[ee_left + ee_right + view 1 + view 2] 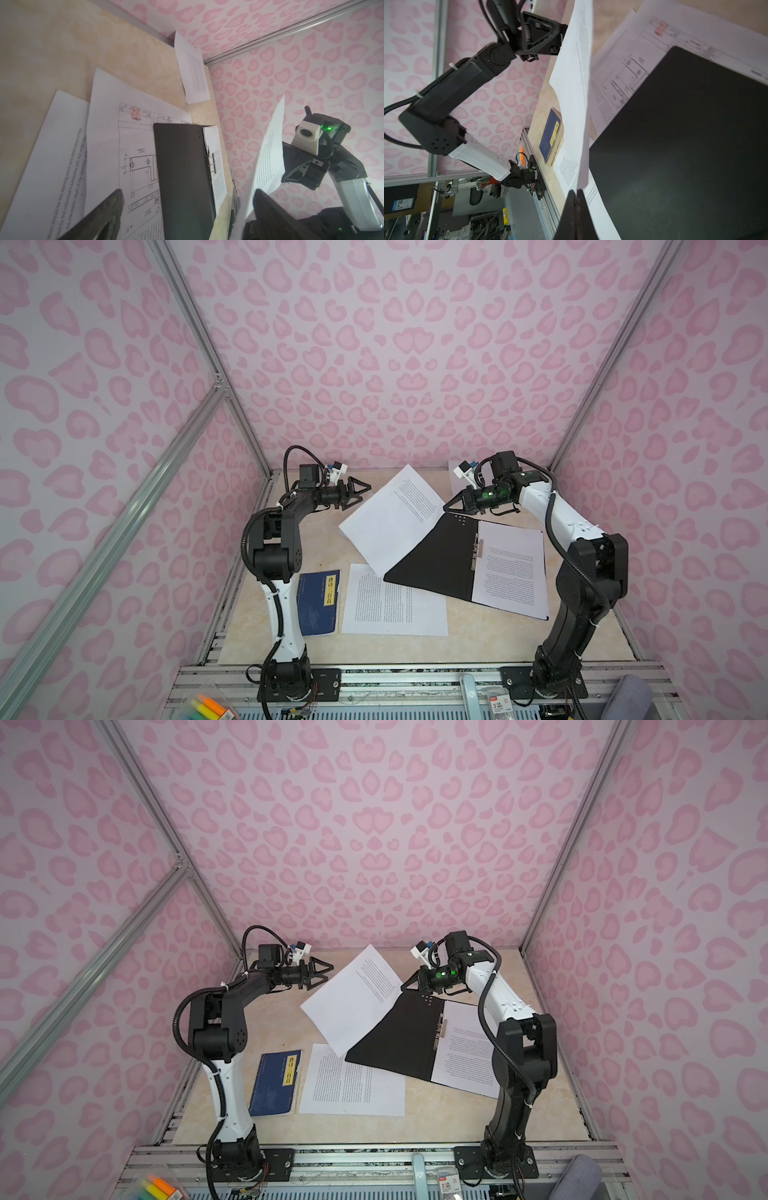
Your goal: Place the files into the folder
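Note:
My right gripper [445, 504] [575, 192] is shut on a corner of one of the files, a white printed sheet [390, 518] [577, 83] held tilted above the table. My left gripper [365, 493] [187, 193] stands open at the sheet's opposite edge, which runs close by one of its fingers [261, 199]. The folder [436, 560] [399, 1040] lies open, black inside up, with a printed sheet [511, 568] on its right half. A sheet with line drawings [133, 145] lies partly under the folder. Another printed sheet [390, 601] lies at the front.
A dark blue book with a yellow label [319, 601] lies beside the left arm's base. One more sheet [193, 68] rests at the back right corner against the wall. Pink patterned walls close in the table on three sides.

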